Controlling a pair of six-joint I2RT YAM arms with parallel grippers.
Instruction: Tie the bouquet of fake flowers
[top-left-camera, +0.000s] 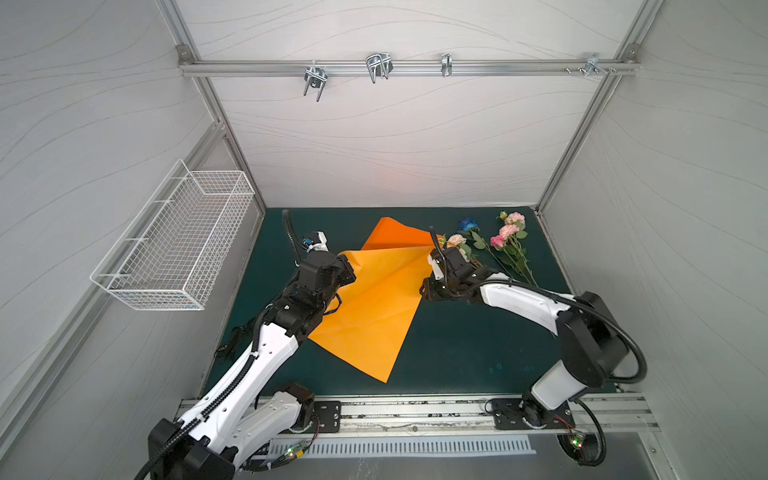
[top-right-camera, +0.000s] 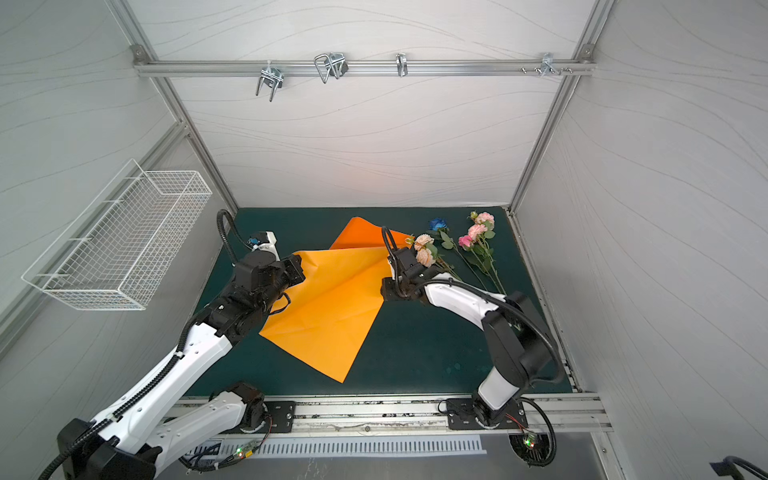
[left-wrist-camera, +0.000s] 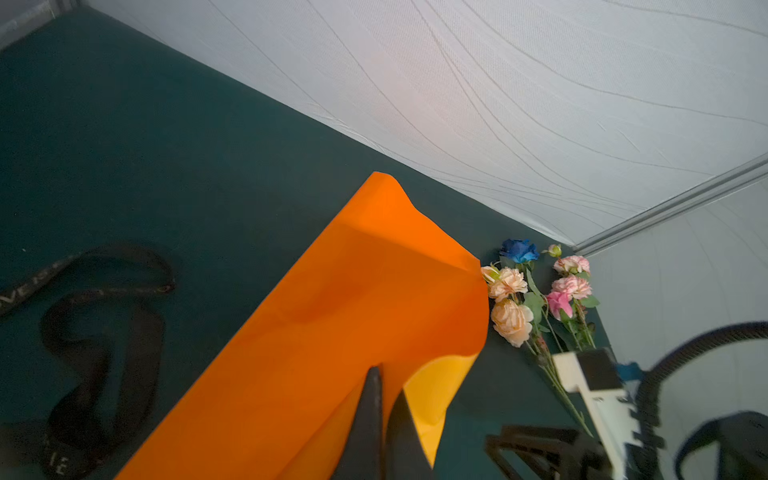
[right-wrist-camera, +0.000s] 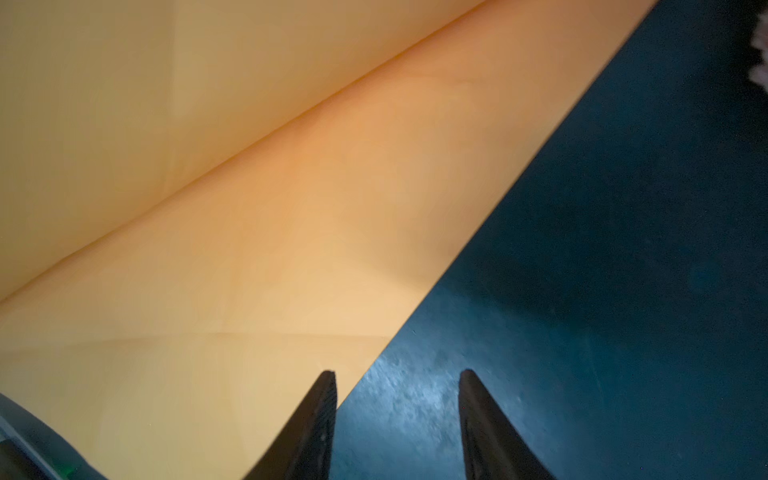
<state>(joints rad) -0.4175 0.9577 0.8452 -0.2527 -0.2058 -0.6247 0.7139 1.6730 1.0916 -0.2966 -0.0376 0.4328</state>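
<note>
Surface: a dark green mat. On it lie an orange wrapping paper across the middle, partly folded; the bouquet of fake flowers near the far right corner; a black ribbon, coiled at left.

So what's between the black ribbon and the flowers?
The orange paper lies between the black ribbon and the flowers; the left wrist view shows it.

Orange paper and seemingly lettered black ribbon lie on green mat.

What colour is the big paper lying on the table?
Orange. The paper shows best in a top view.
</note>
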